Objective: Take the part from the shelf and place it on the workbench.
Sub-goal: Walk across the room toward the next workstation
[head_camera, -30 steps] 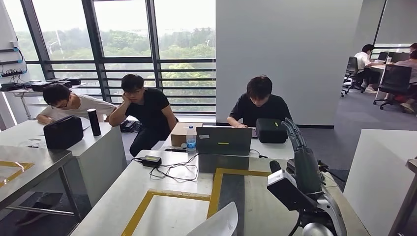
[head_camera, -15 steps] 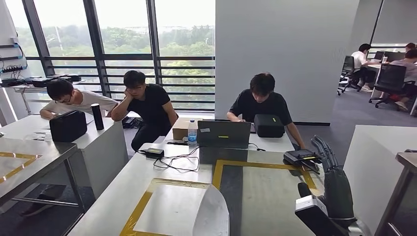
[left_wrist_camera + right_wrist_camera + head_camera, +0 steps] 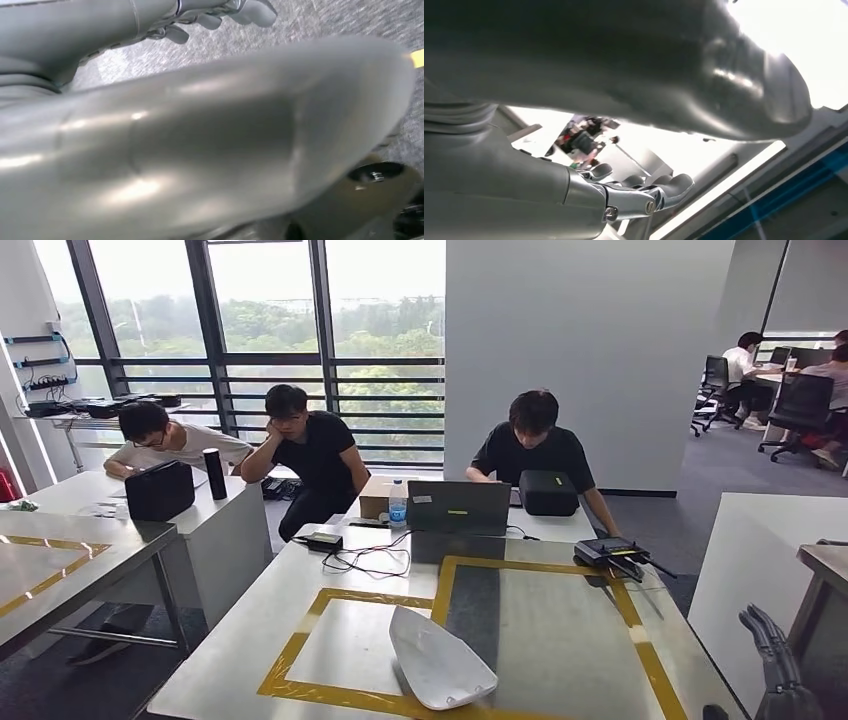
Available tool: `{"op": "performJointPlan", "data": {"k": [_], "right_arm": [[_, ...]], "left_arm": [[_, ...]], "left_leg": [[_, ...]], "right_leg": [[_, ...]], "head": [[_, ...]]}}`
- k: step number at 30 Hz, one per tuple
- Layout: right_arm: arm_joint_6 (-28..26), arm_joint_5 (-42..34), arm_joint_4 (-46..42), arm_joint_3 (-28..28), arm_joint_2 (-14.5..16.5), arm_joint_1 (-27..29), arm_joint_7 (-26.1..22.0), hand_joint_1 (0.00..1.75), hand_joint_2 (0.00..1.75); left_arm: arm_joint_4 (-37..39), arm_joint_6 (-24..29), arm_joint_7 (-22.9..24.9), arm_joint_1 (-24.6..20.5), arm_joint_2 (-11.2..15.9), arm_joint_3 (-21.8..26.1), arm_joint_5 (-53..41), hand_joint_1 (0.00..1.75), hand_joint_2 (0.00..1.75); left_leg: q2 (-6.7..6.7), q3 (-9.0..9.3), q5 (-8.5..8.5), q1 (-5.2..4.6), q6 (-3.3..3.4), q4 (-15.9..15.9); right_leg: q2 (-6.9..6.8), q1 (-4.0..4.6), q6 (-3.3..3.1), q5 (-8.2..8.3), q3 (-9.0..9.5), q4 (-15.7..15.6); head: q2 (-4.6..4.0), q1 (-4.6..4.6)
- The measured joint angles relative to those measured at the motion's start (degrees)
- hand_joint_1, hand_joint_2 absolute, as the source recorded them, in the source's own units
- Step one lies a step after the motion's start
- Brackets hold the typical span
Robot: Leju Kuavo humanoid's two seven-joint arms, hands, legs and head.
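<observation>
One white part [image 3: 438, 660] on workbench [image 3: 560, 640], apart from right hand [image 3: 775, 655].

On the grey workbench [image 3: 560, 630], the white curved shell part [image 3: 437, 660] blocks 6 o'clock; tangled black cables [image 3: 365, 562] and an open grey laptop [image 3: 458, 508] crowd 12; bare surface lies toward 3.

From the head view I get a bright, evenly daylit room, the light pouring in through the tall windows [image 3: 270, 350] at the back and leaving a soft sheen on the workbench [image 3: 540, 620] with only faint shadows. My left wrist view is soft and out of focus, with pale glare streaks along the left hand [image 3: 200, 150] close to the lens. In the right wrist view the right hand [image 3: 574, 165] sits dark against blown-out white light.
</observation>
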Motion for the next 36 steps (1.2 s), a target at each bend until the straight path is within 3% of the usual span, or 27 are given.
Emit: {"op": "performJointPlan", "data": {"k": [2, 3, 4, 5, 7, 8, 9, 10, 12, 14, 16, 18, 19, 21, 22, 23, 24, 25, 26, 27, 28, 30, 31, 33, 34, 36], "right_arm": [[1.54, -1.07, -0.1, -2.27, 0.1, 3.01, 0.44, 0.0, 0.0], [3.08, -2.49, 0.25, -3.46, 0.15, 4.58, 0.45, 0.0, 0.0], [4.9, -4.3, 0.88, -4.71, 0.21, 6.13, 0.12, 0.0, 0.0], [6.59, -6.33, 1.95, -6.08, 0.3, 7.56, -0.95, 0.0, 0.0], [8.61, -9.03, 5.04, -8.66, 0.54, 9.9, -4.12, 0.0, 0.0], [9.11, -9.7, 6.62, -9.78, 0.69, 10.8, -5.4, 0.0, 0.0], [9.77, -10.07, 7.89, -10.66, 0.87, 11.51, -5.87, 0.0, 0.0], [10.86, -10.44, 9.13, -11.4, 1.11, 11.94, -5.58, 0.0, 0.0], [13.8, -11.48, 12.48, -12.89, 1.76, 11.99, -4.0, 0.0, 0.0], [16.02, -12.25, 20.93, -15.31, 2.64, 10.48, -3.0, 0.0, 0.0], [16.82, -12.6, 34.7, -18.4, 3.43, 8.17, -2.53, 0.0, 0.0], [17.54, -13.86, 48.37, -21.64, 4.57, 7.3, 0.21, 0.0, 0.0], [17.95, -14.81, 54.03, -23.26, 5.46, 7.59, 2.73, 0.0, 0.0], [18.16, -16.59, 62.59, -25.97, 7.71, 8.44, 9.52, 0.0, 0.0], [17.48, -17.61, 65.98, -27.22, 8.85, 8.89, 13.69, 0.0, 0.0], [16.3, -18.65, 68.65, -28.36, 9.99, 9.2, 17.75, 0.0, 0.0], [14.56, -19.69, 71.02, -29.6, 10.98, 9.38, 21.75, 0.0, 0.0], [12.48, -20.52, 72.94, -30.88, 11.81, 9.47, 25.31, 0.0, 0.0], [10.56, -21.1, 74.43, -32.05, 12.53, 9.5, 28.07, 0.0, 0.0], [8.95, -21.49, 75.68, -33.15, 13.08, 9.5, 30.21, 0.0, 0.0], [7.83, -21.76, 76.64, -34.13, 13.57, 9.51, 31.47, 0.0, 0.0], [6.93, -22.26, 78.01, -35.68, 14.33, 9.48, 31.76, 0.0, 0.0], [6.73, -22.54, 78.53, -36.37, 14.65, 9.42, 31.38, 0.0, 0.0], [6.59, -23.13, 79.4, -37.66, 15.11, 9.33, 29.73, 0.0, 0.0], [6.61, -23.34, 79.74, -38.23, 15.32, 9.33, 28.53, 0.0, 0.0], [6.86, -23.61, 80.24, -39.16, 15.61, 9.31, 25.59, 0.0, 0.0]], "left_arm": [[-0.01, 0.03, -0.21, -0.28, -0.02, 0.0, 0.08, 0.0, 0.0], [-0.02, 0.05, -0.39, -0.44, -0.02, 0.0, 0.17, 0.0, 0.0], [-0.02, 0.08, -0.58, -0.56, 0.0, 0.01, 0.24, 0.0, 0.0], [-0.04, 0.09, -0.8, -0.64, 0.03, 0.03, 0.31, 0.0, 0.0], [-0.09, 0.1, -1.07, -0.71, 0.1, 0.18, 0.36, 0.0, 0.0], [-0.1, 0.1, -1.15, -0.69, 0.1, 0.27, 0.36, 0.0, 0.0], [-0.1, 0.1, -1.17, -0.65, 0.09, 0.35, 0.35, 0.0, 0.0], [-0.09, 0.1, -1.13, -0.61, 0.07, 0.39, 0.34, 0.0, 0.0], [-0.09, 0.16, -0.84, -0.63, 0.0, 0.42, 0.34, 0.0, 0.0], [-0.13, 0.36, -0.43, -0.73, -0.17, 0.48, 0.3, 0.0, 0.0], [-0.15, 0.51, -0.1, -0.9, -0.46, 0.52, 0.06, 0.0, 0.0], [-0.11, 0.37, 0.18, -0.93, -0.68, 0.52, -0.34, 0.0, 0.0], [-0.1, 0.25, 0.31, -0.8, -0.73, 0.52, -0.5, 0.0, 0.0], [-0.08, 0.08, 0.27, -0.43, -0.74, 0.54, -0.67, 0.0, 0.0], [-0.08, 0.01, 0.05, -0.31, -0.74, 0.55, -0.69, 0.0, 0.0], [-0.08, -0.09, -0.26, -0.25, -0.73, 0.57, -0.69, 0.0, 0.0], [-0.07, -0.22, -0.62, -0.22, -0.7, 0.58, -0.69, 0.0, 0.0], [-0.08, -0.38, -0.99, -0.2, -0.63, 0.6, -0.69, 0.0, 0.0], [-0.09, -0.51, -1.32, -0.19, -0.55, 0.62, -0.7, 0.0, 0.0], [-0.1, -0.63, -1.63, -0.2, -0.44, 0.64, -0.76, 0.0, 0.0], [-0.17, -0.71, -1.87, -0.25, -0.32, 0.65, -0.85, 0.0, 0.0], [-0.31, -0.78, -2.21, -0.27, -0.15, 0.67, -1.04, 0.0, 0.0], [-0.36, -0.78, -2.3, -0.24, -0.1, 0.69, -1.09, 0.0, 0.0], [-0.33, -0.86, -2.17, -0.14, -0.06, 0.72, -1.25, 0.0, 0.0], [-0.33, -1.0, -1.94, -0.14, -0.03, 0.72, -1.46, 0.0, 0.0], [-0.32, -1.44, -1.29, -0.14, 0.12, 0.72, -2.05, 0.0, 0.0]], "left_leg": [[0.02, -0.18, 0.63, -0.19, 0.77, -0.83], [0.13, -0.48, 1.18, -0.16, 1.28, -1.04], [0.25, -0.99, 1.85, -0.07, 1.81, -1.24], [0.37, -1.67, 2.59, 0.02, 2.22, -1.38], [0.45, -3.25, 3.97, -0.1, 2.68, -1.3], [0.47, -4.17, 4.73, -0.17, 2.71, -1.19], [0.51, -5.2, 5.45, -0.21, 2.68, -1.02], [0.6, -6.31, 6.11, -0.21, 2.58, -0.78], [0.85, -8.26, 7.13, -0.1, 2.21, -0.11], [0.97, -9.33, 8.01, -0.04, 1.57, 0.46], [0.94, -9.5, 8.98, 0.09, 0.85, 0.35], [0.71, -9.65, 9.56, 0.34, 0.22, 0.07], [0.59, -10.02, 8.49, 0.42, 0.0, 0.72], [0.43, -11.35, 3.45, 0.45, -0.26, 5.05], [0.42, -12.14, 0.4, 0.43, -0.43, 8.54], [0.41, -12.71, -1.57, 0.42, -0.64, 11.94], [0.41, -12.79, -2.29, 0.43, -0.83, 14.49], [0.41, -12.0, -1.65, 0.43, -0.92, 15.27], [0.41, -10.22, -0.32, 0.44, -0.9, 14.12], [0.4, -7.46, 0.9, 0.44, -0.78, 11.16], [0.36, -3.98, 1.07, 0.36, -0.56, 6.79], [0.25, 0.89, 0.34, 0.06, -0.04, 0.01], [0.19, 1.75, -0.03, -0.18, 0.23, -1.67], [0.28, 1.07, 0.93, -0.39, 1.03, -2.26], [0.39, 0.66, 1.44, -0.39, 1.53, -2.48], [0.64, -0.58, 2.71, -0.3, 2.4, -2.66]], "right_leg": [[-0.01, -0.23, 0.84, 0.79, 0.06, -0.39], [0.11, -0.34, 1.24, 0.3, -0.12, -0.17], [0.23, -0.39, 1.61, -1.26, -0.5, 0.79], [0.36, -0.46, 1.91, -3.88, -1.13, 2.81], [0.49, -0.53, 2.36, -9.75, -2.63, 9.33], [0.51, -0.56, 2.5, -11.16, -3.06, 12.57], [0.53, -0.57, 2.58, -11.06, -2.9, 14.63], [0.54, -0.57, 2.63, -9.79, -1.91, 14.95], [0.52, -0.57, 2.71, -7.09, 2.94, 9.97], [0.55, -0.29, 2.12, -7.7, 8.32, 2.17], [0.58, 0.13, 1.04, -8.77, 10.08, -1.39], [0.23, 0.31, 0.01, -7.81, 9.69, -1.77], [-0.03, 0.34, -0.51, -7.13, 9.39, -2.02], [-0.34, 0.31, -1.25, -5.76, 8.31, -2.31], [-0.34, 0.32, -1.41, -5.16, 7.53, -2.25], [-0.33, 0.34, -1.45, -4.59, 6.66, -2.11], [-0.33, 0.34, -1.44, -4.01, 5.67, -1.9], [-0.3, 0.32, -1.37, -3.45, 4.62, -1.64], [-0.25, 0.3, -1.28, -2.89, 3.59, -1.38], [-0.17, 0.28, -1.15, -2.34, 2.73, -1.15], [-0.08, 0.31, -0.94, -1.81, 2.05, -0.98], [0.04, 0.26, -0.38, -0.74, 1.58, -1.01], [0.08, 0.14, -0.03, -0.18, 1.51, -1.15], [0.2, -0.17, 0.73, 0.48, 1.38, -1.35], [0.3, -0.28, 1.09, -0.32, 1.03, -0.81], [0.47, -0.42, 1.62, -5.12, -0.27, 3.16]], "head": [[-0.01, 0.01], [-0.01, 0.01], [-0.01, 0.06], [-0.01, 0.1], [-0.01, 0.19], [-0.02, 0.21], [-0.01, 0.25], [-0.01, 0.27], [-0.01, 0.29], [0.0, 0.24], [-0.01, 0.18], [-0.02, 0.19], [-0.03, 0.17], [-0.03, 0.14], [-0.02, 0.09], [-0.02, 0.07], [-0.02, 0.03], [-0.02, 0.0], [-0.02, -0.02], [-0.02, -0.07], [-0.01, -0.09], [0.0, -0.03], [0.0, 0.0], [-0.01, -0.01], [-0.03, 0.01], [-0.04, 0.12]]}}
